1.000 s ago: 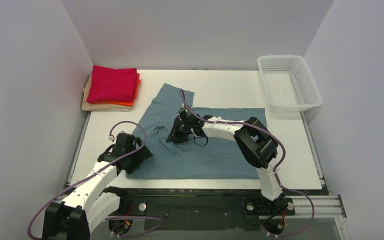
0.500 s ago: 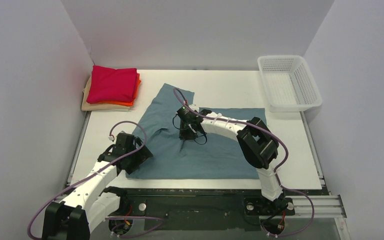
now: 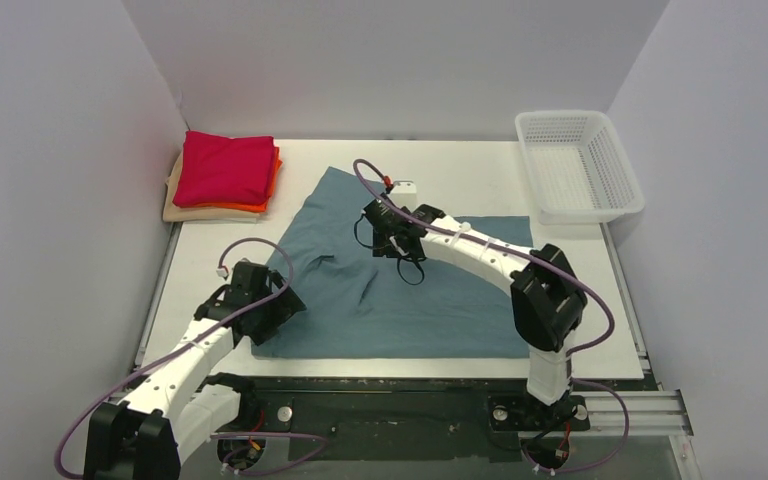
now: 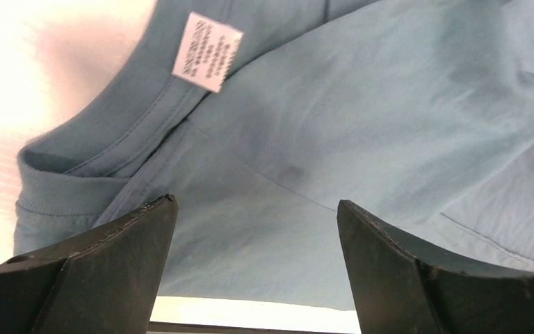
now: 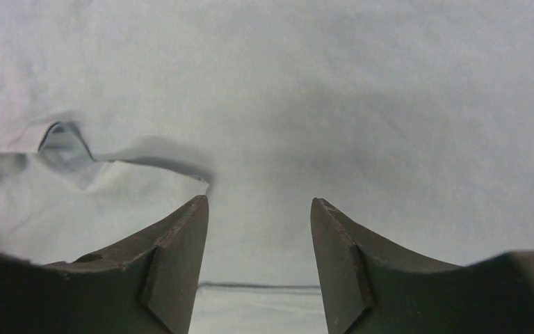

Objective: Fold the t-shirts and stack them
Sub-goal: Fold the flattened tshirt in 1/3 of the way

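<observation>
Right gripper [image 5: 259, 202] spread over teal t-shirt [image 3: 440, 300]; left gripper [image 4: 255, 202] spread over its near-left corner.

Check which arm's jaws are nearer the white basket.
Right. The right arm holds its open jaws over the far middle of the teal shirt, with the basket beyond to the right. The left arm has its open jaws at the shirt's near-left corner, much farther off.

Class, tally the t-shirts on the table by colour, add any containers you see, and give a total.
Teal tee: 1
Red tee: 1
Orange tee: 1
Beige tee: 1
White basket: 1
Total: 5
</observation>
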{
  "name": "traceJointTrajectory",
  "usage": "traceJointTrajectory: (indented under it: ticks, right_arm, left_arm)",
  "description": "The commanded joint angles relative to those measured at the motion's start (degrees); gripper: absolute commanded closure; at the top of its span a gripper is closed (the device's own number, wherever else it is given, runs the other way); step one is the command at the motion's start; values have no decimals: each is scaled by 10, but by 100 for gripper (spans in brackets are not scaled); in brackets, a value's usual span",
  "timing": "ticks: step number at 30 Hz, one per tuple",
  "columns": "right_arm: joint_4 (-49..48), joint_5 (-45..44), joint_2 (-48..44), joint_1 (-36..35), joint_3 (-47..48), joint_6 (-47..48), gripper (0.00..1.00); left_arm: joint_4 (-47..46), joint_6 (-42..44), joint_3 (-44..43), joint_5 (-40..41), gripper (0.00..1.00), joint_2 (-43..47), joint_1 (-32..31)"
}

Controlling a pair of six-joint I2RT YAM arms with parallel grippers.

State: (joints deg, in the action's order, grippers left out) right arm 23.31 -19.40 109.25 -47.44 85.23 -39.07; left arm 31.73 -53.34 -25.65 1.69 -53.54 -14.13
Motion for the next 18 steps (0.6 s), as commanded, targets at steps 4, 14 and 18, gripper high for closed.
traceJointTrajectory:
  ticks: [4, 14, 18]
  right_arm:
    - [-15, 62, -149, 29, -134, -12, 33]
    - [-49, 119, -498, 140, -478, -78, 6]
    - [31, 104, -583, 173, -534, -94, 6]
  left_arm:
    - [-50, 24, -92, -45, 4, 1, 2]
    - [-160, 44, -200, -84, 4, -183, -57]
    - [-188, 52, -258, -75, 4, -270, -84]
